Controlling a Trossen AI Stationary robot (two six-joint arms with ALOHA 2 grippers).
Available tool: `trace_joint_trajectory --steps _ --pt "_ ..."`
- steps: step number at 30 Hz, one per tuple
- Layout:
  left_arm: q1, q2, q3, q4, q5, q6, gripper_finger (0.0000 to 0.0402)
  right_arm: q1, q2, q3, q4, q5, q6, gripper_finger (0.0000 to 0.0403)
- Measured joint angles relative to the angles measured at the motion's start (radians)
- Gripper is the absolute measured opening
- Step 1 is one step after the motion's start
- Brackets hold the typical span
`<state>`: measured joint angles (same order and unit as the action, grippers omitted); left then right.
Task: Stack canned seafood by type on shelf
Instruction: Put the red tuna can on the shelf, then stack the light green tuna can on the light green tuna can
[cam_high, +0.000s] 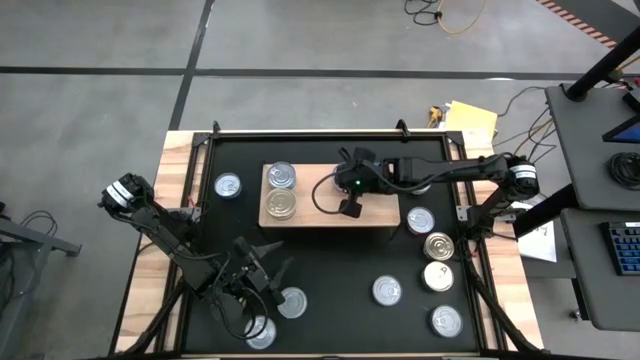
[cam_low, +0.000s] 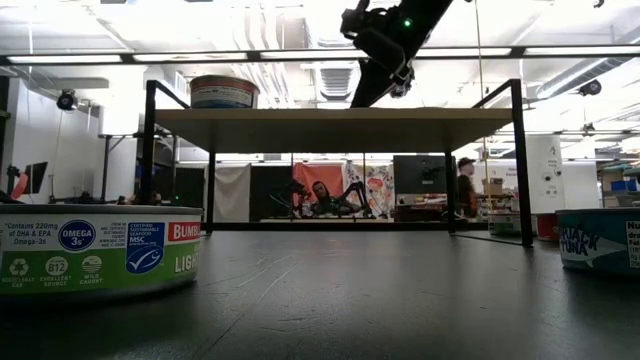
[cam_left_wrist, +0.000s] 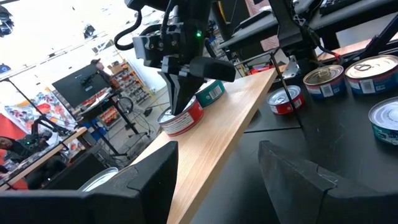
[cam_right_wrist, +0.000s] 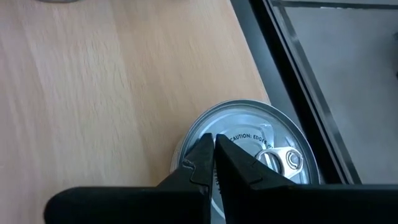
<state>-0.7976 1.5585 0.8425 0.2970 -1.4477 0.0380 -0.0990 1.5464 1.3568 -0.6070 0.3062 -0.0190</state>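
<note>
On the shelf (cam_high: 310, 205) near its back edge, right claw (cam_right_wrist: 212, 155) pinched shut over a tin (cam_right_wrist: 261, 152), left claw (cam_left_wrist: 214, 171) half-open.

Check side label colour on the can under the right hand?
Red, on the can under the right hand; left wrist view.

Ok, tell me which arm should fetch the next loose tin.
Left, probably: the left gripper is open near a loose tin on the mat; the right gripper is shut above a silver-lidded tin on the shelf.

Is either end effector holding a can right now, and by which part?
Neither. The right end effector is shut above a can's lid; the left end effector is open and empty.
</note>
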Motion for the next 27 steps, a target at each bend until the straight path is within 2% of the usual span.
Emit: trace_joint_trajectory --steps 11,18,21,27 --pt "0.0 0.0 0.0 0.0 0.0 0.0 0.0207 0.016 -0.031 0.011 0.013 0.002 0.035 0.0009" --pt "0.0 0.0 0.0 0.0 0.003 -0.039 0.0207 0.086 -0.071 0.013 0.009 0.008 0.09 0.0009" --pt "0.0 0.0 0.0 0.0 0.067 -0.076 0.0207 0.136 -0.09 0.013 0.006 0.008 0.122 0.0009" --pt "0.0 0.0 0.0 0.001 0.283 -0.13 0.0207 0.268 -0.11 0.013 -0.025 0.008 0.187 0.0009"
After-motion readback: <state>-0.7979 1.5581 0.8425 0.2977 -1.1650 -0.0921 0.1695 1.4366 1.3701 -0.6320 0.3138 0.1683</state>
